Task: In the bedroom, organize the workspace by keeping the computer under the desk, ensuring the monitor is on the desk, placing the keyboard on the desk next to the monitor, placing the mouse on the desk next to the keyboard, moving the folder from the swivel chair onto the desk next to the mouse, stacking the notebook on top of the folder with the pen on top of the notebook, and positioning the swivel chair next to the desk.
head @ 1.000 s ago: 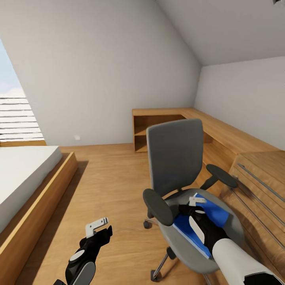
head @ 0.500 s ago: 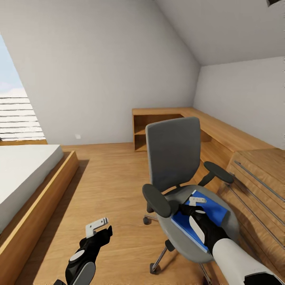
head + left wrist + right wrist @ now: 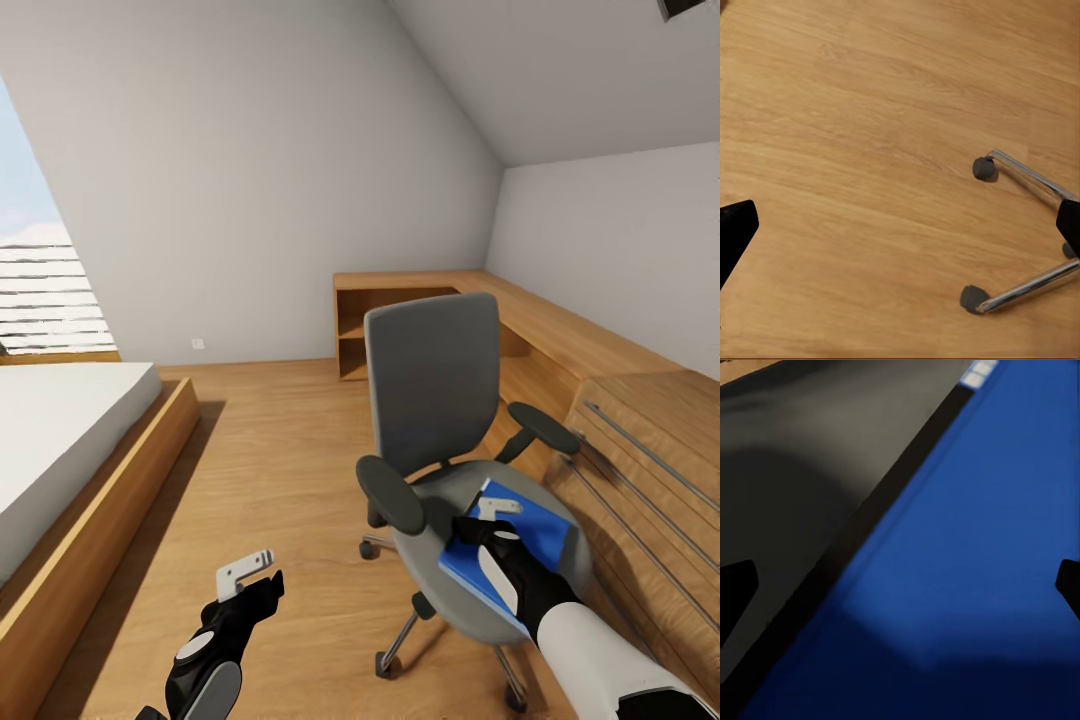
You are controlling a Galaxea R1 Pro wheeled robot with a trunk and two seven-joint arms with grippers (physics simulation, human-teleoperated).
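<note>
The grey swivel chair [image 3: 432,380] stands on the wooden floor, and the blue folder [image 3: 535,535] lies flat on its seat. My right gripper [image 3: 497,510] hovers just over the folder's near-left part. In the right wrist view it [image 3: 900,592] is open, with the folder [image 3: 975,547] and the dark seat [image 3: 802,465] between its wide-set fingertips. My left gripper [image 3: 247,572] hangs open over bare floor, left of the chair. In the left wrist view it [image 3: 900,232] looks down at the chair's chrome legs [image 3: 1027,176] and castors. The desk, monitor, keyboard, mouse, computer, notebook and pen are out of view.
A bed [image 3: 60,440] in a wooden frame lies at the left under a window [image 3: 40,300]. A light wooden shelf bench [image 3: 400,310] runs along the back and right walls. Close behind the chair at the right stands a wooden unit [image 3: 650,450] with metal rails.
The whole view has shifted slightly, so chair, bench and bed sit nearer the picture's middle. Both grippers hold the same pose in the picture.
</note>
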